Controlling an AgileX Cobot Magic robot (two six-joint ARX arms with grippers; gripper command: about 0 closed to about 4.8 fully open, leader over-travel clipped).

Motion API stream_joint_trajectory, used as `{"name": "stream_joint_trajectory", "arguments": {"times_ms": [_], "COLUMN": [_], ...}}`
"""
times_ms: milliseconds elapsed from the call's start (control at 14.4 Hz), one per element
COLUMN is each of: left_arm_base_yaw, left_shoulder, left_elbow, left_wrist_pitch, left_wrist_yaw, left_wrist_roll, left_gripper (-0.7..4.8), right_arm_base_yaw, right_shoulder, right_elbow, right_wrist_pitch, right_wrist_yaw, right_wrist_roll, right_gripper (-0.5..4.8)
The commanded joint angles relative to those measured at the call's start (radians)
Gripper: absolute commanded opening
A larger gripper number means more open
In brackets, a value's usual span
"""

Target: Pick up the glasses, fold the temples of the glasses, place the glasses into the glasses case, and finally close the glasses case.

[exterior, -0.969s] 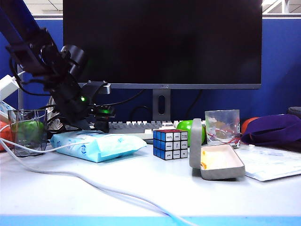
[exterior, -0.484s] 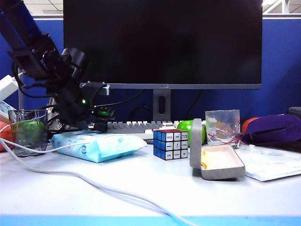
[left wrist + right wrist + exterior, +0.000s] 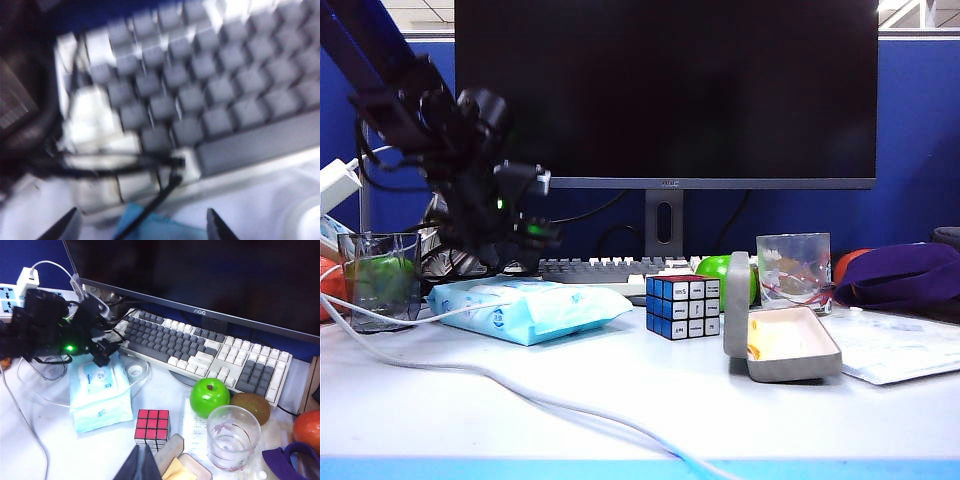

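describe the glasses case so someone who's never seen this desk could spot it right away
Start at the big dark monitor and come forward past the keyboard to the front of the white desk. Right of the Rubik's cube, in front of the clear tumbler, lies the glasses case. It is the only grey oblong box, lying open with its lid upright and a cream lining inside.

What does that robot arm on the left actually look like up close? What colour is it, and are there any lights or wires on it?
The left arm is dark blue, ending in a bulky black wrist block with a round black camera housing. Loose black cables loop around it, and a small green light glows on it. The left gripper has two dark, pointed fingers. The right gripper shows only a dark tip.
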Motion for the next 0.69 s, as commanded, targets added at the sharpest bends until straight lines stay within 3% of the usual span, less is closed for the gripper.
{"name": "stream_joint_trajectory", "arguments": {"times_ms": [69,277,415,692], "left_arm_base_yaw": [0.000,0.000,0.001,-0.003], "left_shoulder": [0.035,0.042,0.042,-0.024], "left_elbow": [0.008,0.008,0.008,0.022], "left_wrist_pitch": [0.011,0.027,0.032,0.028], "left_wrist_yaw": [-0.028,-0.063,-0.097,-0.055], "left_wrist_roll": [0.025,0.064,0.068,0.061], "left_gripper": [3.20,1.95,0.01,-0.07], "right_arm_base_yaw": [0.000,0.000,0.000,0.000], "right_shoulder": [-0.001,-0.002,-0.002,-0.002], "right_elbow": [0.003,0.003,0.003,0.003], "right_wrist_pitch": [0.017,0.017,0.016,0.016], "right_wrist_yaw": [-0.005,-0.005,-0.005,-0.005], "right_wrist_roll": [-0.003,-0.003,-0.003,-0.003], "right_gripper": [-0.01,-0.01,-0.01,-0.01]}}
